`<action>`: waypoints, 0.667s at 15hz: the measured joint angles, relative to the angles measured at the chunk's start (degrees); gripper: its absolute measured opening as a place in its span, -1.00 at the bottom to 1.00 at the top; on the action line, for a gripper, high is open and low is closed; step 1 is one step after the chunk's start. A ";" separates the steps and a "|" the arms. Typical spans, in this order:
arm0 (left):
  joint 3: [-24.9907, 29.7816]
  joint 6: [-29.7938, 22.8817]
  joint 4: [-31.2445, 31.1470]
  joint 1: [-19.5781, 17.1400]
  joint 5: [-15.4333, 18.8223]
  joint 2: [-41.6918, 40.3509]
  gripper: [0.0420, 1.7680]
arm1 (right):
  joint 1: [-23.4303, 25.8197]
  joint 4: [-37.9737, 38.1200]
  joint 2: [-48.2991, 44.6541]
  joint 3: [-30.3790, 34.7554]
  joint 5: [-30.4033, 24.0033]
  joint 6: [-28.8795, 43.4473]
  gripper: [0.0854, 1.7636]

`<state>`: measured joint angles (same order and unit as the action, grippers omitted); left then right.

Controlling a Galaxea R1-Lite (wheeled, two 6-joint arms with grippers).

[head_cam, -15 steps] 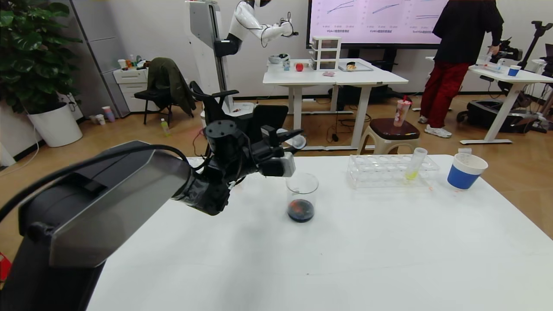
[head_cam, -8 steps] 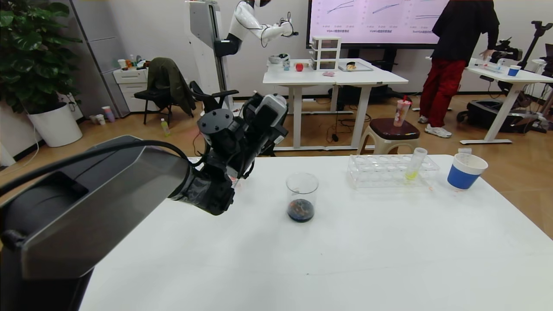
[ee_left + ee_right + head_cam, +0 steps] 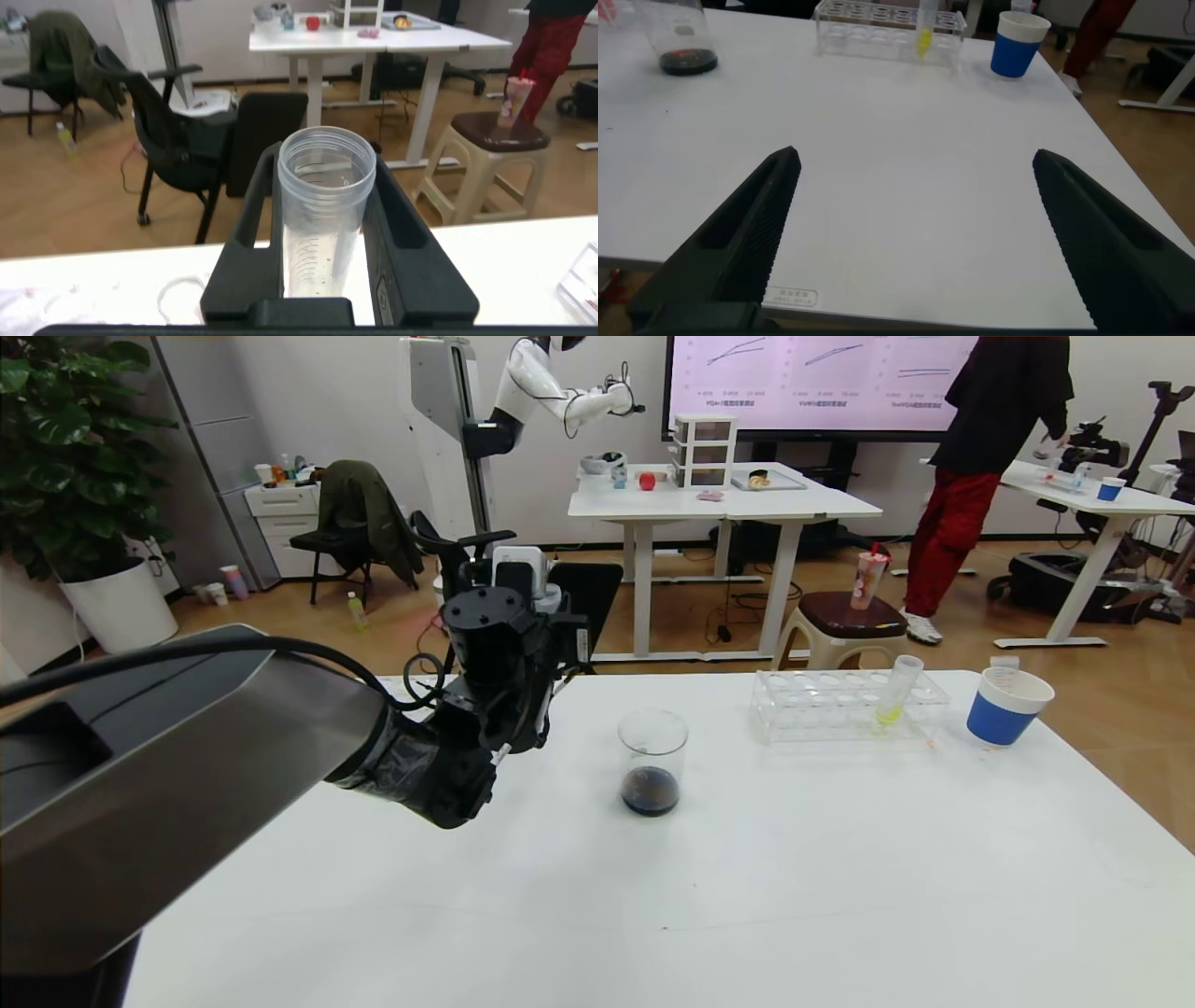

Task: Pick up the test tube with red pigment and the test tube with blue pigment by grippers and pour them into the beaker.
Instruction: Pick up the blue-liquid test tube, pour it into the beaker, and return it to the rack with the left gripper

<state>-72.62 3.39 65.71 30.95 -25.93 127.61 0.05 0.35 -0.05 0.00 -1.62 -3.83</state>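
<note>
The left gripper (image 3: pixel 322 271) is closed on a clear test tube (image 3: pixel 326 219), which stands upright between the two black fingers (image 3: pixel 250 245). The tube's round mouth is open and looks toward the wrist camera. Its wall is transparent, with a faint scale printed on it, and only a few small drops show inside; no coloured liquid is visible in it, so I cannot tell which pigment it carried. In the head view, the left gripper (image 3: pixel 516 616) is raised over the far edge of the white table (image 3: pixel 747 896), at about 10 o'clock from the beaker (image 3: pixel 652 763) and apart from it.

The right gripper (image 3: pixel 915 233) hangs low over the near edge of the table. Its two black ribbed fingers (image 3: pixel 757 224) are spread wide and hold nothing.

The beaker stands upright near the middle of the table. It is a clear cylinder with a flared rim, and a shallow layer of very dark liquid lies at its bottom.

At about 2 o'clock from the beaker is a clear tube rack (image 3: pixel 845 706) with a tube of yellow-green liquid (image 3: pixel 896 691) leaning in it. Just beside the rack, farther to the right, stands a blue-banded paper cup (image 3: pixel 1006 706).
</note>
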 joint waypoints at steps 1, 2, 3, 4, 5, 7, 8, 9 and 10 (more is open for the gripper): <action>1.79 -2.21 -1.01 0.41 -0.37 -0.57 -0.47 | 0.00 -0.02 0.00 0.00 0.00 0.00 0.97; 2.89 -2.90 -1.10 0.68 -0.50 -0.95 -0.47 | 0.00 -0.02 0.00 0.00 0.00 0.00 0.97; 3.61 -3.01 -1.18 0.71 -0.55 -1.27 -0.47 | 0.00 0.00 0.00 0.00 0.00 0.00 0.97; 3.91 -3.04 -1.44 0.77 -0.55 -1.65 -0.47 | 0.00 -0.02 0.00 0.00 0.00 0.00 0.97; 4.10 -3.10 -2.43 0.71 -0.50 -2.32 -0.47 | 0.00 -0.02 0.00 0.00 0.00 0.00 0.97; 4.55 -3.80 -5.64 -0.02 -0.30 -4.40 -0.47 | 0.00 -0.02 0.00 0.00 0.00 0.00 0.97; 5.12 -4.16 -6.80 -1.08 0.02 -5.80 -0.47 | 0.00 -0.02 0.00 0.00 0.00 0.00 0.97; 6.19 -4.35 -7.69 -2.95 0.60 -7.44 -0.47 | -0.02 -0.02 0.00 0.00 0.00 0.00 0.97; 7.39 -4.40 -8.07 -5.29 1.51 -8.98 -0.47 | 0.00 -0.06 0.00 0.00 0.00 0.00 0.97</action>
<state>-65.23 -1.01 57.64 25.66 -24.42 118.63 0.05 0.29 -0.05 0.00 -1.62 -3.83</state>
